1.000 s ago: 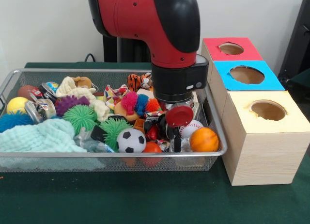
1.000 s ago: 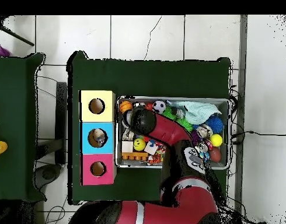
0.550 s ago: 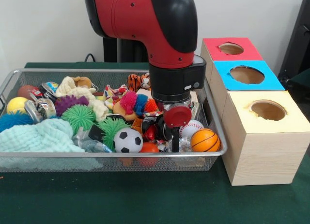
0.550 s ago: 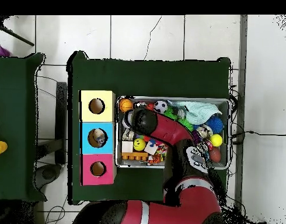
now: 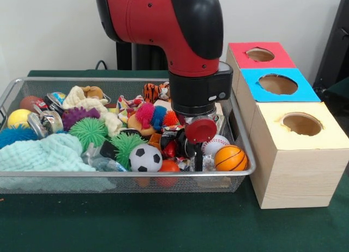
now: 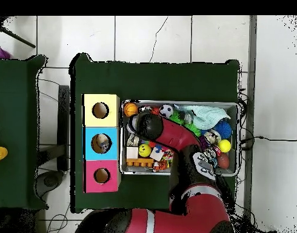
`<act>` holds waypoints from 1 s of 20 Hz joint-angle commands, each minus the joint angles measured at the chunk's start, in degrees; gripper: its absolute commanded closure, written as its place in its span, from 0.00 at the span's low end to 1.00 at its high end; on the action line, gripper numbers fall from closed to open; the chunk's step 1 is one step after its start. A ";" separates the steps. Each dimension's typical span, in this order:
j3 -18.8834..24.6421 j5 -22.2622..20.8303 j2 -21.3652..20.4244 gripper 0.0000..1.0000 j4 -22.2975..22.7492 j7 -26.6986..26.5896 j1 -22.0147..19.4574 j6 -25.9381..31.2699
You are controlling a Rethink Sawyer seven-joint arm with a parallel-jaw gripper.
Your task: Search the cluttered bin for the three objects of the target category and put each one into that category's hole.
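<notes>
1. Balls lie at the near rim of the wire bin (image 5: 11,94): a basketball (image 5: 230,158) just to the right of the gripper (image 5: 197,160), a soccer ball (image 5: 145,157) to its left, a baseball (image 5: 214,145) just behind the basketball.
2. Gripper is down among the clutter at the bin's right end; whether it is open, or holding anything, I cannot tell.
3. Spiky green balls (image 5: 90,132) and a pale cloth (image 5: 46,154) sit well left of the gripper.
4. Right of the gripper, outside the bin, three boxes stand on the green surface (image 5: 163,225): yellow box (image 5: 300,154) nearest, blue box (image 5: 278,85) behind, red box (image 5: 260,55) farthest, each with a round hole on top.
</notes>
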 commanded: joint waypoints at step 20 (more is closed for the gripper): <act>2.42 1.67 4.96 1.00 9.81 7.83 2.91 -3.37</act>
